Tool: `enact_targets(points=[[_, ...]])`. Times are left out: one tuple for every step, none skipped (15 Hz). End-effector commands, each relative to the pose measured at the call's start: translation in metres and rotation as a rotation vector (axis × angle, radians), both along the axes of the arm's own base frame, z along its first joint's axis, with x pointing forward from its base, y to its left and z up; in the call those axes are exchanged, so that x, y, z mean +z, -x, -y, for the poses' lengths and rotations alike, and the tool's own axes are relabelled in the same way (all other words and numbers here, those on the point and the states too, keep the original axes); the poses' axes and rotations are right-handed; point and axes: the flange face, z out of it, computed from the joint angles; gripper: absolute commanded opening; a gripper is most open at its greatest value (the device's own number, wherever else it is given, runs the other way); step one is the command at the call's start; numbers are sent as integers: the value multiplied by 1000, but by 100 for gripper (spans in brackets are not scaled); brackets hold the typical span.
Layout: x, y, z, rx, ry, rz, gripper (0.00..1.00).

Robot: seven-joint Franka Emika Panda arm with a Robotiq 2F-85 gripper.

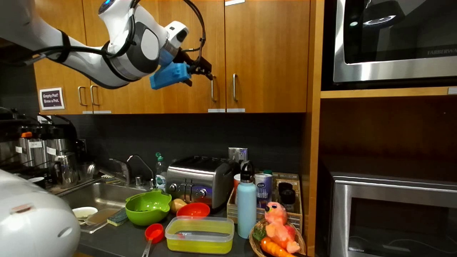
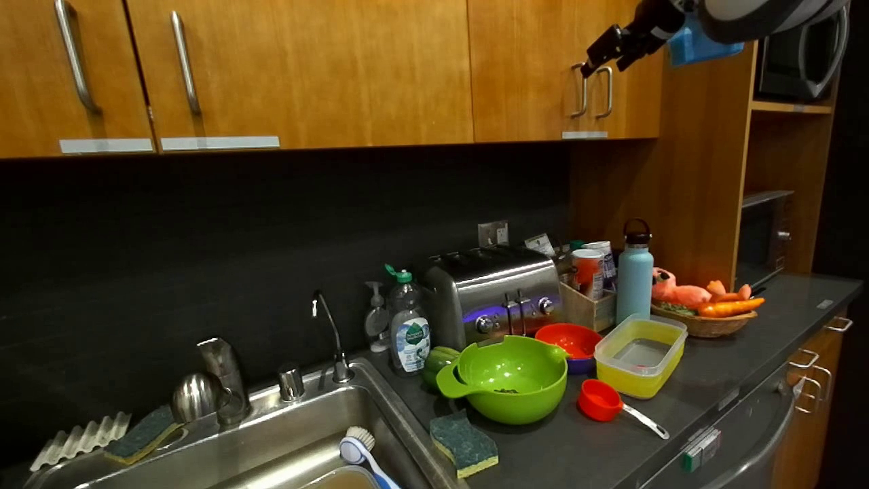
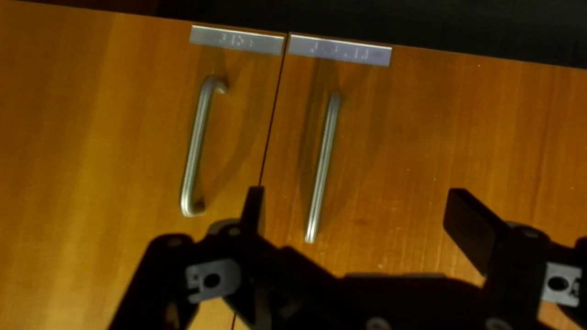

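Observation:
My black gripper is open and empty, raised in front of the upper wooden cabinet; it shows in both exterior views (image 1: 200, 79) (image 2: 604, 66) and in the wrist view (image 3: 355, 201). In the wrist view, which stands upside down, a silver bar handle (image 3: 323, 169) appears between the spread fingers, ahead of them. The same handle (image 1: 212, 89) is nearest to the fingertips in the exterior views. I cannot tell whether anything touches. A second handle (image 3: 195, 146) lies outside the fingers, on the neighbouring door. Both cabinet doors (image 1: 264, 53) are shut.
Below, the counter holds a green bowl (image 1: 148, 208), toaster (image 1: 200, 178), yellow container (image 1: 200, 239), blue bottle (image 1: 247, 208), red measuring cup (image 2: 599, 401) and a basket (image 2: 719, 326) with toys. A sink (image 2: 271, 462) adjoins. A microwave (image 1: 392, 43) sits on a shelf beside the cabinet.

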Motion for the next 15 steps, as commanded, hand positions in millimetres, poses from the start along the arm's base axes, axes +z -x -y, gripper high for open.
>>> enact_targets(points=[[-5,-25,1,25,-5,22,100],[-6,-31,3,23,6,31,100],[-7,-37,5,23,22,42,100],[-7,-44,6,26,30,64,100],[-7,-51,7,34,38,83,100],[-8,-59,9,33,50,105,100],[-10,-67,11,31,58,120,100],[-12,-74,12,26,70,126,100],[-12,-80,15,16,76,130,100],[-13,-85,16,6,85,132,100],[-12,-88,17,-9,89,137,91],[-12,-88,15,-21,97,146,74],[-11,-83,10,-32,111,150,72],[-10,-81,5,-46,128,148,67],[-8,-78,1,-63,143,149,63]])
